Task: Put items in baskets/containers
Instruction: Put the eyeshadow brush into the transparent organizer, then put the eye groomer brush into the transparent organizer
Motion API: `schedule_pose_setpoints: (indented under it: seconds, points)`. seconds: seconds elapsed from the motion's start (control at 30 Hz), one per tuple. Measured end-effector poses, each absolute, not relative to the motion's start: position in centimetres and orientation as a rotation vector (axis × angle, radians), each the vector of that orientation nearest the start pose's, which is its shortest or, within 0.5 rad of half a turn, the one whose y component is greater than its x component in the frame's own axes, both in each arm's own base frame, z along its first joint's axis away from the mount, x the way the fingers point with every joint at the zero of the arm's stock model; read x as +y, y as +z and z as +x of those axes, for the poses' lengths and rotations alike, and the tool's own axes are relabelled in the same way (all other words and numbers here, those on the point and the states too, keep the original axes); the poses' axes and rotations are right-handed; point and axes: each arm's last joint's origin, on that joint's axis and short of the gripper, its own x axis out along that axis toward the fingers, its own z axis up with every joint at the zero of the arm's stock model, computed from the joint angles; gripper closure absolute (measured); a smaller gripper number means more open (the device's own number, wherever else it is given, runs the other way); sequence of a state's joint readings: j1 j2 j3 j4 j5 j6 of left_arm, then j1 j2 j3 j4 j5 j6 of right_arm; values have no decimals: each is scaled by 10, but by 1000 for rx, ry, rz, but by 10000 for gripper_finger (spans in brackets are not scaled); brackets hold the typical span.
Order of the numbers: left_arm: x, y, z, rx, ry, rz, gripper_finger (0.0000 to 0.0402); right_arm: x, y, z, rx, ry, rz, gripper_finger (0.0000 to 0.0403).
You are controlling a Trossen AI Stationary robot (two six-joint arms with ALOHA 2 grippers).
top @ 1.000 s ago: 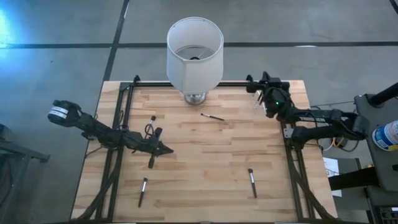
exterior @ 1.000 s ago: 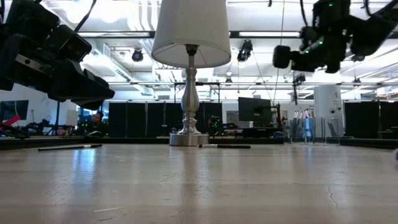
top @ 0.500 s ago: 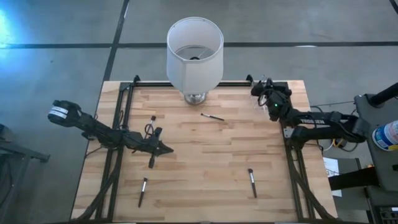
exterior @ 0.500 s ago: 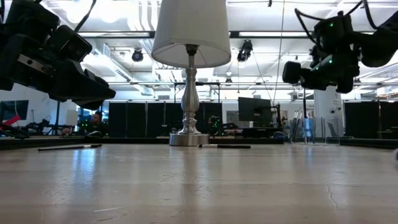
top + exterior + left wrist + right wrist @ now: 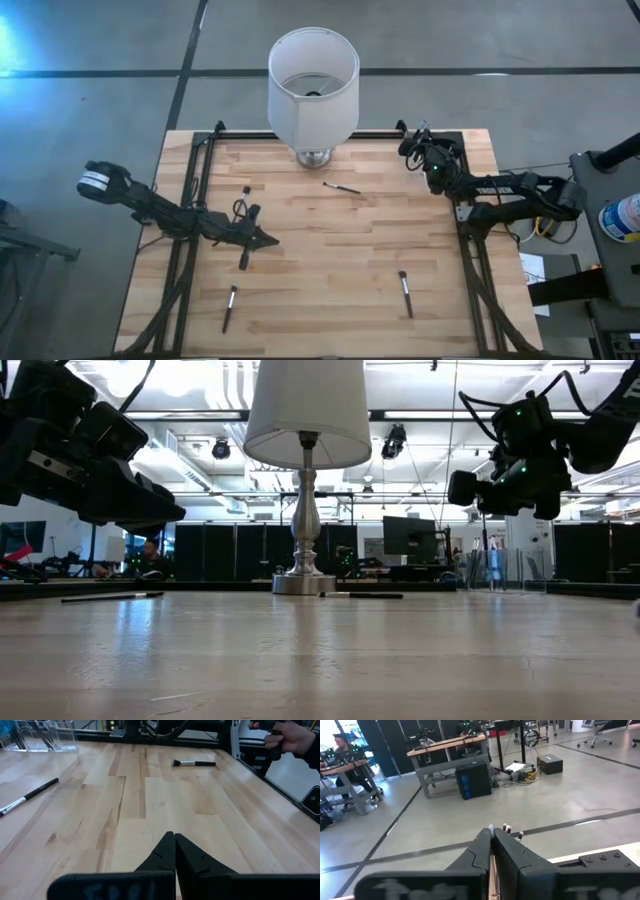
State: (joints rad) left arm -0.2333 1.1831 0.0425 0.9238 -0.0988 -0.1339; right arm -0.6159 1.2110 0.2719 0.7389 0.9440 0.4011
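Observation:
Several thin dark makeup brushes lie flat on the wooden table: one near the lamp (image 5: 342,187), one far left (image 5: 244,190), two near the front edge (image 5: 230,307) (image 5: 405,293). The clear cup (image 5: 37,737), with brushes standing in it, shows in the left wrist view, toward the table's far right corner. My left gripper (image 5: 272,240) (image 5: 174,836) hovers shut over the left middle of the table. My right gripper (image 5: 408,140) (image 5: 492,829) is shut, raised above the far right corner. A few pale brush ends (image 5: 506,826) show just past its fingertips. My right gripper is shut and points level toward the table's far edge. Whether it touches the brush ends just past its fingertips, I cannot tell.
A big white lampshade (image 5: 313,85) on a metal base (image 5: 305,582) stands at the middle of the far edge. Black frame rails (image 5: 470,260) run along the left and right sides. What looks like a hand (image 5: 295,735) shows beyond the right rail.
My right gripper has come down some way over the table's far right corner and shifted a little toward the front. The left arm and the brushes on the table have kept still.

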Motion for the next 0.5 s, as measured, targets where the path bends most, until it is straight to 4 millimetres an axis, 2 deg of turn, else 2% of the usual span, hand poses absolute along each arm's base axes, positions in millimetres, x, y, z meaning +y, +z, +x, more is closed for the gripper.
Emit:
schedule_pose_setpoints:
  seconds: [0.5]
  points:
    - [-35, 131, 168, 211, -66, -37, 402, -134, 170, 153, -46, -1517, 280, 302]
